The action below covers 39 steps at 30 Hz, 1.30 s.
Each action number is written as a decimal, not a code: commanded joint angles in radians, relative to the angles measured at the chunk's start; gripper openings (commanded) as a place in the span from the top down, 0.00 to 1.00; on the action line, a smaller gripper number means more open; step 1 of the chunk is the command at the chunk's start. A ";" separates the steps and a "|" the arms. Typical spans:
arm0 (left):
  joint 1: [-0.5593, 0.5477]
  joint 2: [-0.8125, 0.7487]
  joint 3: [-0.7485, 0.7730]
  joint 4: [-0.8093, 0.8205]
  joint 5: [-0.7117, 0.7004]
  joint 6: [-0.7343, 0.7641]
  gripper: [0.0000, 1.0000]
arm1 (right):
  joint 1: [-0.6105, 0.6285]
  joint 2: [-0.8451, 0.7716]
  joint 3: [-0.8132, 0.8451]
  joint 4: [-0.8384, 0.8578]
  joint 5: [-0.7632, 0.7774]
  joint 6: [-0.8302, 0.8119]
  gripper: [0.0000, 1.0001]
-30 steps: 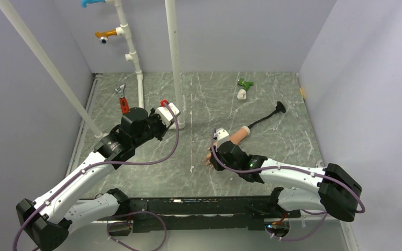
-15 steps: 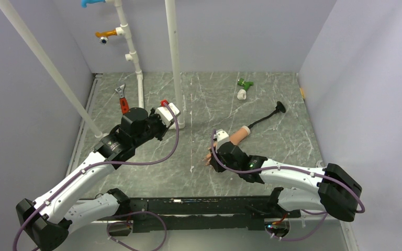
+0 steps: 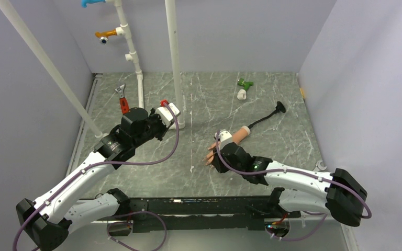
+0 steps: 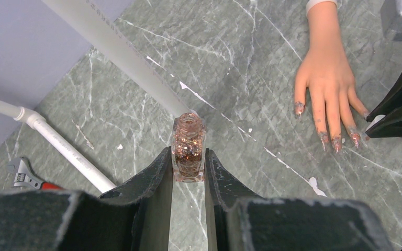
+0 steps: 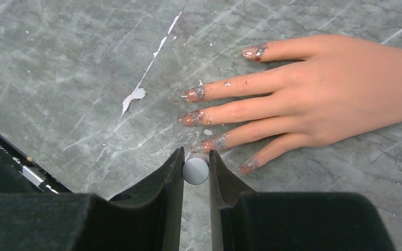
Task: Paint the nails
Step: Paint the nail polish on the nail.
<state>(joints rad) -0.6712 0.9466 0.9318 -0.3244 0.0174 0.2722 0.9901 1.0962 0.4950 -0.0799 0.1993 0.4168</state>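
Nails (image 5: pixel 191 95): lying on the table just ahead of the right gripper (image 5: pixel 195 154).
right gripper: I'm clamping it tight on a grey round cap (image 5: pixel 196 170).
left gripper (image 4: pixel 188 152): I'm pinching the glitter bottle (image 4: pixel 188 137); nails lying ahead-right, well apart.

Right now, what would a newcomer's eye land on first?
The peach mannequin hand lies flat right of table centre, its nails smeared with glitter. The right gripper pinches a small grey knob just beside those nails, while the left gripper, farther left, holds an open glitter polish bottle.
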 commanded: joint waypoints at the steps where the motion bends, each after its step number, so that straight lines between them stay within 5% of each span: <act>1: -0.006 -0.010 0.041 0.016 -0.014 0.009 1.00 | 0.004 -0.060 0.026 -0.018 0.005 0.014 1.00; 39: -0.013 -0.001 0.033 0.022 -0.014 0.018 1.00 | 0.004 0.100 0.062 0.137 0.008 -0.019 1.00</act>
<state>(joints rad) -0.6804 0.9642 0.9318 -0.3275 0.0170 0.2764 0.9901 1.2140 0.5072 0.0109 0.1890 0.4149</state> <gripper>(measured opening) 0.277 0.222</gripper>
